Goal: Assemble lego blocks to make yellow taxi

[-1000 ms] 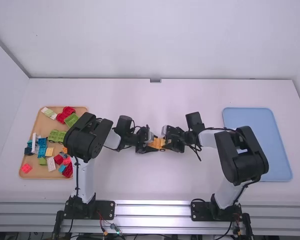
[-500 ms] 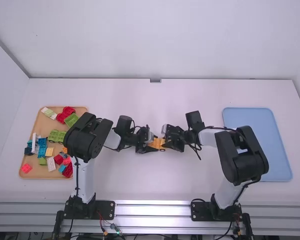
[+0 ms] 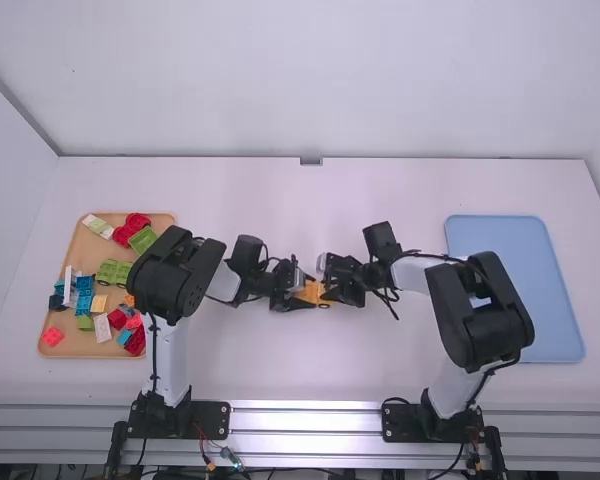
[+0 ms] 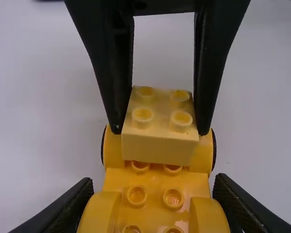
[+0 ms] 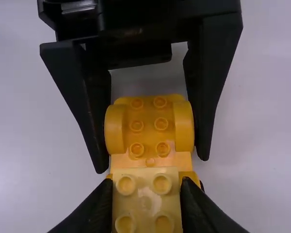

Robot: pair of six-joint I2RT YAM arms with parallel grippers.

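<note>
Slight leftward shift: my right pincer (image 5: 145, 187), pinching pale block (image 4: 160, 121) at car base (image 5: 149, 121), mid-frame. Left pincer (image 4: 155, 188) clamps base. Step, probably: seating block. Next: align, press.

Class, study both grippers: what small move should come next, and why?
Probably the right gripper should press the pale yellow block straight down. It holds that block over one end of the yellow car base, while the left gripper clasps the base's raised sides, bracing it. Whether the block is seated is unclear.
</note>
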